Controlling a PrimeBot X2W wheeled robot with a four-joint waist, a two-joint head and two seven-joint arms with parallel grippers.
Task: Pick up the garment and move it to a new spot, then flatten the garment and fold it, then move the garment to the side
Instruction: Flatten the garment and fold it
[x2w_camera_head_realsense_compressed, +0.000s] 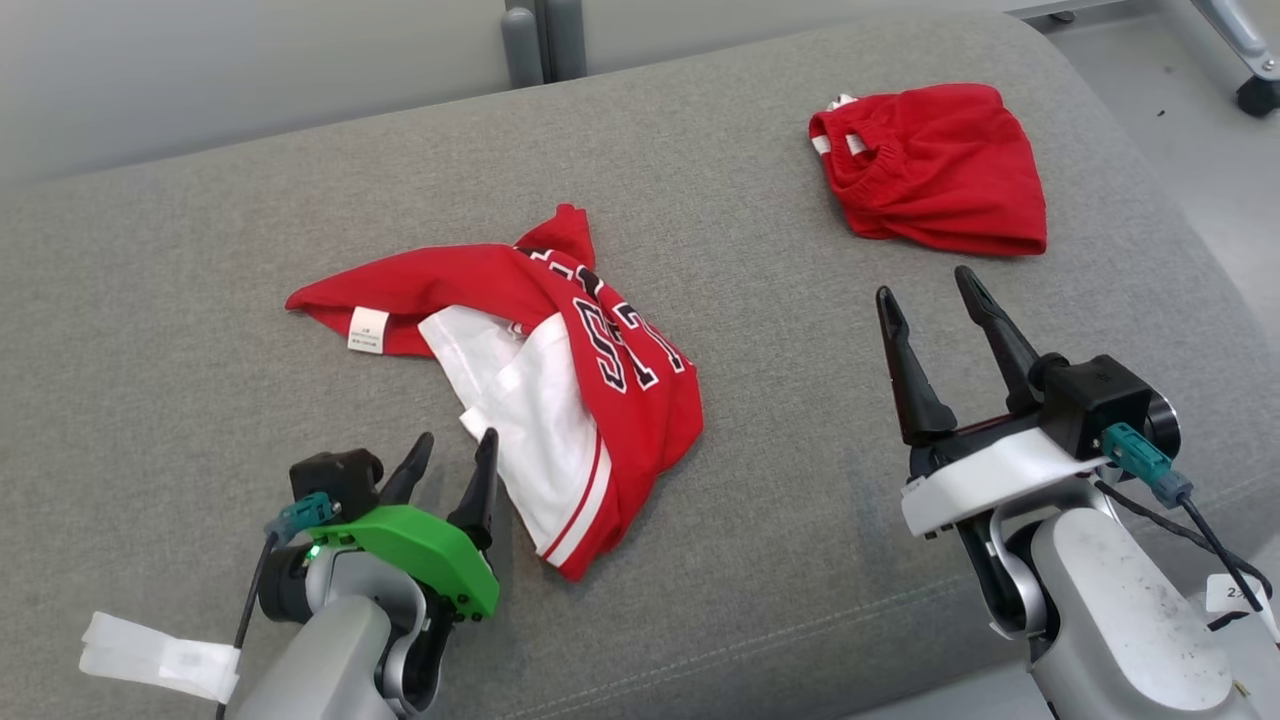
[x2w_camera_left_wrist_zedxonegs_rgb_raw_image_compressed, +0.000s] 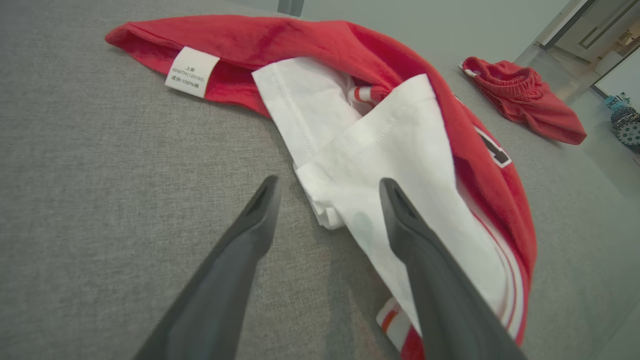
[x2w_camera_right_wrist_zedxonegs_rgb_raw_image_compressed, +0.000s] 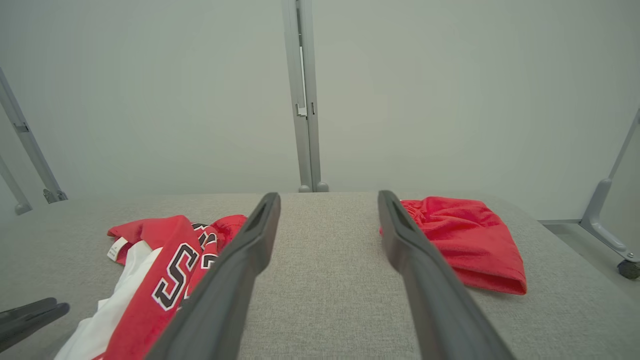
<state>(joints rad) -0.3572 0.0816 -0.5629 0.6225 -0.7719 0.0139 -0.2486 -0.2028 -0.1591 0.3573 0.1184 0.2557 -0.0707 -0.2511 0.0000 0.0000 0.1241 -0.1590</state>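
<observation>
Red against grey: found the garment (x2w_camera_head_realsense_compressed: 600, 350), a red-and-white jersey with black lettering, bunched near the middle of the cushion (x2w_camera_head_realsense_compressed: 760, 560), twisted, with a white panel (x2w_camera_left_wrist_zedxonegs_rgb_raw_image_compressed: 400, 165) turned outward and a care label (x2w_camera_head_realsense_compressed: 367, 330) showing near its left end. Judged it neither flattened nor folded, so took the pick-up for the step in hand. Recorded left gripper (x2w_camera_head_realsense_compressed: 457, 437) low at the near left, just beside the jersey, jaws spread, nothing between them. Saw in the left wrist view one finger (x2w_camera_left_wrist_zedxonegs_rgb_raw_image_compressed: 425, 270) over the white panel and the other over bare cushion; could not tell contact with the cloth. Read this straddle as a line-up on the loose white edge, probably the easiest fold to pinch. Recorded right gripper (x2w_camera_head_realsense_compressed: 925, 282) likewise spread and empty, raised above bare cushion between jersey and red shorts (x2w_camera_head_realsense_compressed: 940, 170), apart from both. Took that stance for standby, ready for a second grasp. Placed the shorts near the far right corner, bunched; treated as a separate piece. Flagged risk: pinching a single layer and leaving the twist in.
</observation>
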